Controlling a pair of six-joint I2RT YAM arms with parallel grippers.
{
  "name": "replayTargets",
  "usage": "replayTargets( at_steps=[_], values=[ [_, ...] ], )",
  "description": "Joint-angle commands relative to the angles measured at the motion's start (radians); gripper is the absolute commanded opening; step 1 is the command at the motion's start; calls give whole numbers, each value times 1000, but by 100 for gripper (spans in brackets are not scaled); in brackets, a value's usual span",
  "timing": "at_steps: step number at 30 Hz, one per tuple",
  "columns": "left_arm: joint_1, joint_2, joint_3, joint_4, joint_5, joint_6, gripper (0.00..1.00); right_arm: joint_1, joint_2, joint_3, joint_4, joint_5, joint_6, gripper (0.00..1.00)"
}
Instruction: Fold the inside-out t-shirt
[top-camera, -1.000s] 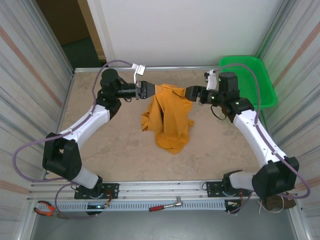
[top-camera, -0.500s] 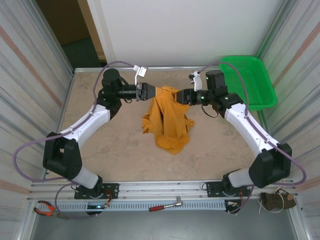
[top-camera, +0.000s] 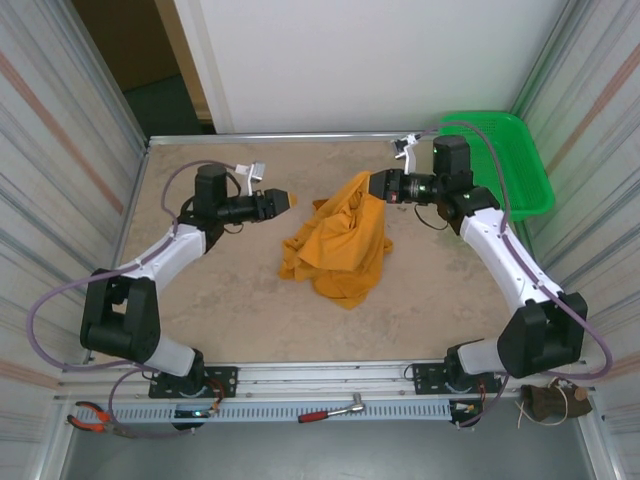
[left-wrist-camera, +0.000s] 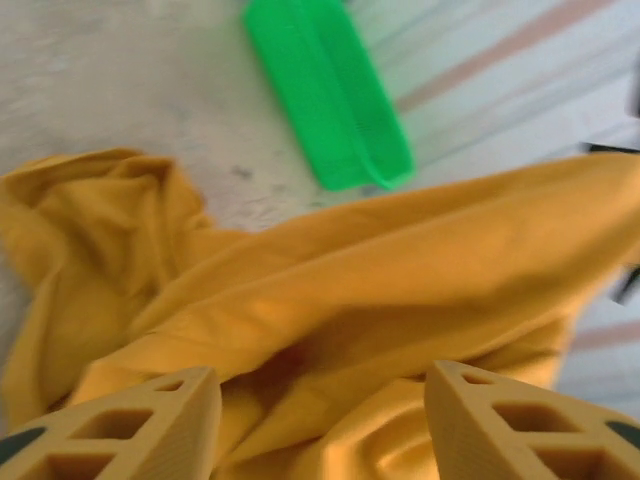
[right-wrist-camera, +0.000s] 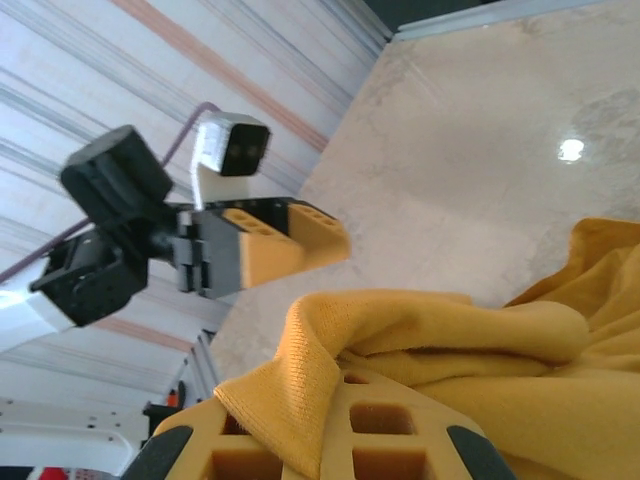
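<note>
**Orange-Yellow, Beige, Green**

The t-shirt (top-camera: 340, 245) is plain orange-yellow (darker in its folds). The table (top-camera: 220, 295) is mottled beige, marble-like. The basket (top-camera: 527, 150) is bright green with a fine mesh pattern. The left gripper (top-camera: 289, 199) has ochre fingers (left-wrist-camera: 130, 420) on a black body. The side walls (top-camera: 70, 110) are pale grey with pinkish-brown stripes.

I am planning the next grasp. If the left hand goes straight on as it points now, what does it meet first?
Probably the t-shirt: the open left hand points at the raised orange fold hanging from the right hand. How high the fold hangs is unclear.
</note>
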Motion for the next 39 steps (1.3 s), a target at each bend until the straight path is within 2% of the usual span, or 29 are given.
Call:
replayTargets(
  at_steps=[1,2,7,10,22,26,27,29,31,34,37,38,39],
  values=[
    [-73,-156,25,-108,-209,102,62,12,-44,-19,56,-46,52,0],
    [-116,-190,43,-139,-275,133,65,16,-46,-22,55,-45,52,0],
    [-371,-223,160,-256,-567,275,67,36,-41,-26,52,-25,56,0],
    [-453,-179,207,-268,-674,356,68,47,-33,-23,53,-18,59,0],
    [-469,-1,315,-266,-692,440,68,59,-48,-12,58,-8,80,0],
    [-442,49,338,-243,-693,418,63,58,-55,22,64,-39,97,0],
    [-429,60,345,-231,-669,405,55,59,-58,28,62,-44,99,0],
    [-392,77,366,-198,-593,371,25,54,-64,37,54,-50,93,0],
    [-358,77,388,-178,-498,349,0,38,-67,32,44,-46,85,0],
    [-287,81,426,-159,-214,288,0,-2,-49,4,69,-26,104,1],
    [-236,86,429,-80,73,180,0,-16,3,-3,70,48,91,31],
    [-226,86,423,-40,155,138,0,-14,30,1,70,78,84,37],
    [-220,85,413,-6,209,104,0,-13,54,6,71,100,83,37]
  ],
)
